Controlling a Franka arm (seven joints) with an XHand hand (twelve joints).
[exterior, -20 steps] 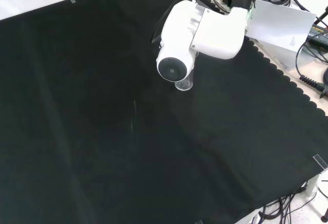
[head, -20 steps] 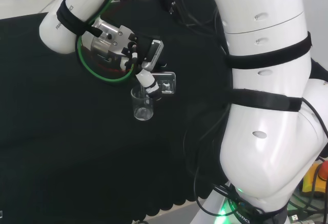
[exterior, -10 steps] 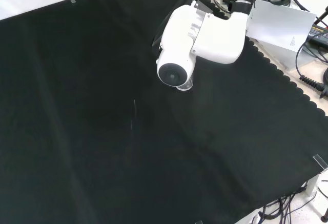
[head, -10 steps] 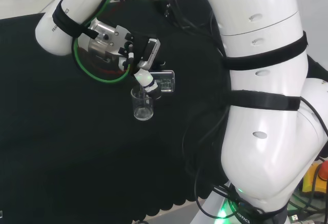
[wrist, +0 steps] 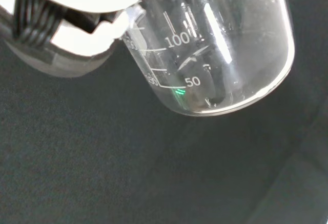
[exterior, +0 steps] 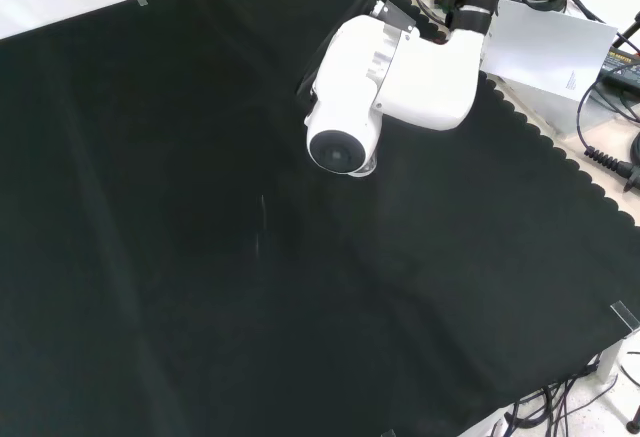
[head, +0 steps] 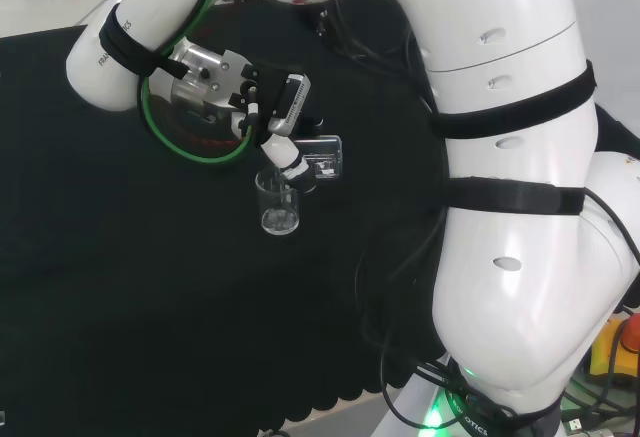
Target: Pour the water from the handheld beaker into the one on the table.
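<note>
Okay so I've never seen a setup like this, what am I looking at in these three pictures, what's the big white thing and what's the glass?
The big white shapes are the links of one robot arm standing at a bench covered in black cloth. At its end is a black and white hand with fingers, in place of a claw.

The head view looks from behind the arm's base over the arm. The front view looks down on the cloth from the opposite side; there a white link with a round grey cap stands before the hand. The wrist view comes from a camera riding at the wrist.

A clear glass beaker stands on the cloth. The hand holds a second beaker tilted above it; whether water is flowing is hard to tell.
</note>
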